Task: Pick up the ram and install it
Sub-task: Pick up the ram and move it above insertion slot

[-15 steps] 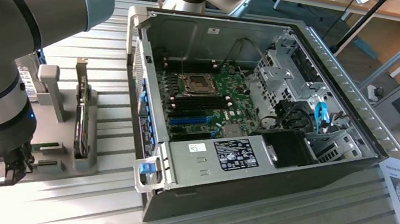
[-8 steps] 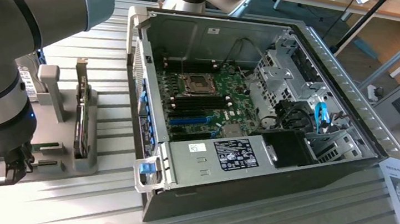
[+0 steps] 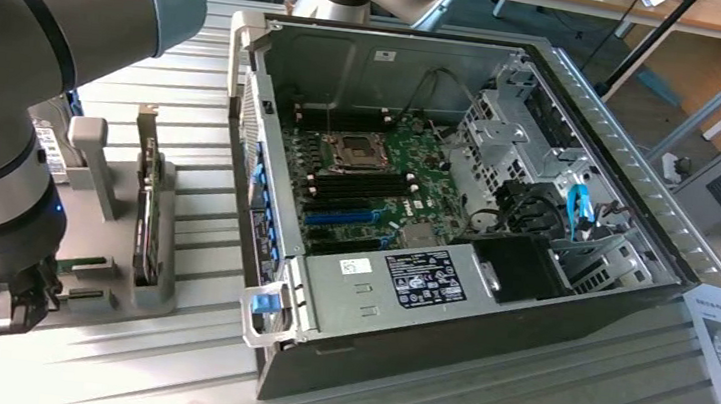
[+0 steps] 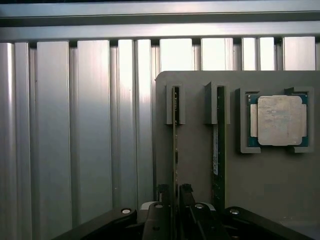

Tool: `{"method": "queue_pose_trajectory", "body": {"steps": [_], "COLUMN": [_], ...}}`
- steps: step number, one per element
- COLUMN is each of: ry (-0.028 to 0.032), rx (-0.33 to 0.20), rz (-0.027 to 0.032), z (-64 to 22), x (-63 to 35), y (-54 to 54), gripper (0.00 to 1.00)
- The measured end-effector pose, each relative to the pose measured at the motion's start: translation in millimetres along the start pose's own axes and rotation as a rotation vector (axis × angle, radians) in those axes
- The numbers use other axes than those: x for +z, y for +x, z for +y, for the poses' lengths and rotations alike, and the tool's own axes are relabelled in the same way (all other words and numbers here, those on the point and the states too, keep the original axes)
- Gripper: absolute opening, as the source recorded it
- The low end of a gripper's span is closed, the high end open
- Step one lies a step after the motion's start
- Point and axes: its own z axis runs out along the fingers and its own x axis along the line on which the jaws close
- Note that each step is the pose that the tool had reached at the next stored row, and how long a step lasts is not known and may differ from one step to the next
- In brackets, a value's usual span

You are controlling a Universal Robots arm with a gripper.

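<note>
Straddling the middle of the ram [image 4: 175, 145], jaws are standing slightly open; ram is sitting on edge in the grey holder [image 3: 123, 293], lower left of the exterior view, beside its twin stick [image 4: 218, 140].

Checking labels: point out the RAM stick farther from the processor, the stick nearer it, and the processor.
ram [image 4: 175, 145], wrist view, mid-length of its edge.
second RAM stick [image 4: 220, 125], wrist view, mid-length of its edge.
processor [image 4: 279, 120], wrist view, centre of its silver lid.
</note>
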Motion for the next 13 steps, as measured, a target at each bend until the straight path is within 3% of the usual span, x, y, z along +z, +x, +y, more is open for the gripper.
{"method": "queue_pose_trajectory", "body": {"steps": [13], "ry": [-0.0002], "rx": [-0.001], "rz": [-0.0001], "z": [0.0], "x": [0.0], "y": [-0.4], "gripper": [0.22]}}
